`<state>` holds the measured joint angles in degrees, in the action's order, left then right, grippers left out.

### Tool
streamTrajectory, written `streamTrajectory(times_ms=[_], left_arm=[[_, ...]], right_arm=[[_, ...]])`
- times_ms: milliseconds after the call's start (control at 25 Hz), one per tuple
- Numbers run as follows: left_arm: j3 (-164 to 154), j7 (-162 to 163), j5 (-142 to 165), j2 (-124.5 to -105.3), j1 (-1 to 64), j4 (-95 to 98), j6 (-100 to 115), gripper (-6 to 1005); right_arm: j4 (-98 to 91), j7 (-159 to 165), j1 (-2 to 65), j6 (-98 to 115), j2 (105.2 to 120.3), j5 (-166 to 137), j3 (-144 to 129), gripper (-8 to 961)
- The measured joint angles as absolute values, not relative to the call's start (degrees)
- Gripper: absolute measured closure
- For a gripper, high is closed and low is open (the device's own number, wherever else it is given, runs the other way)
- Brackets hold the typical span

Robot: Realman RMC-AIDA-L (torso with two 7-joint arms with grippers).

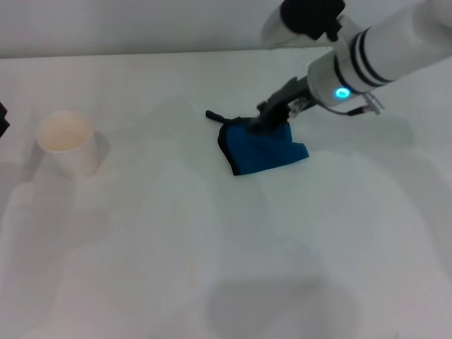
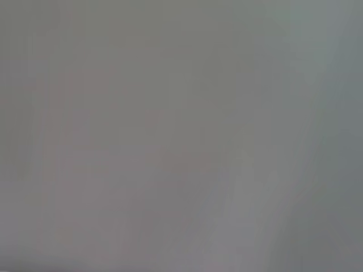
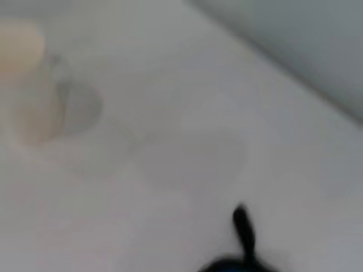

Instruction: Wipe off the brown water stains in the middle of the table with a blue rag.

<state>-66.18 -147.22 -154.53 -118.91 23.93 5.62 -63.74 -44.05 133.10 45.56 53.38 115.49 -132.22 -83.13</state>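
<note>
The blue rag (image 1: 263, 147) lies on the white table (image 1: 212, 247), right of the middle, with its black loop (image 1: 214, 116) pointing left. My right gripper (image 1: 268, 121) reaches down from the upper right and is opening at the rag's far edge. The right wrist view shows the loop (image 3: 243, 229) and a sliver of the rag (image 3: 229, 265). No clear tan-brown stains show; only a faint dull patch (image 3: 193, 158) lies on the table beyond the loop. Only a dark part of my left gripper (image 1: 2, 119) shows at the left edge, parked.
A pale paper cup (image 1: 67, 141) stands at the left of the table; it also shows in the right wrist view (image 3: 22, 85). The table's far edge (image 1: 141, 55) runs along the top. The left wrist view shows only plain grey.
</note>
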Motion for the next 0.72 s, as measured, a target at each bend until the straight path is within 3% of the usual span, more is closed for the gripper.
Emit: streamTrajectory(times_ms=[400,720], left_arm=[[-66.18,-147.16,-154.52,-118.91,23.82,5.63,-63.82,112],[-66.18,-147.22,-154.51,-118.89,24.11,5.63,-63.46,111]], right_arm=[[-49.95,124.98,33.49,52.77,115.42,-99.64,-66.67,314],[-27.86,77.41,26.64,78.3,115.56,-45.54,-56.14,105]])
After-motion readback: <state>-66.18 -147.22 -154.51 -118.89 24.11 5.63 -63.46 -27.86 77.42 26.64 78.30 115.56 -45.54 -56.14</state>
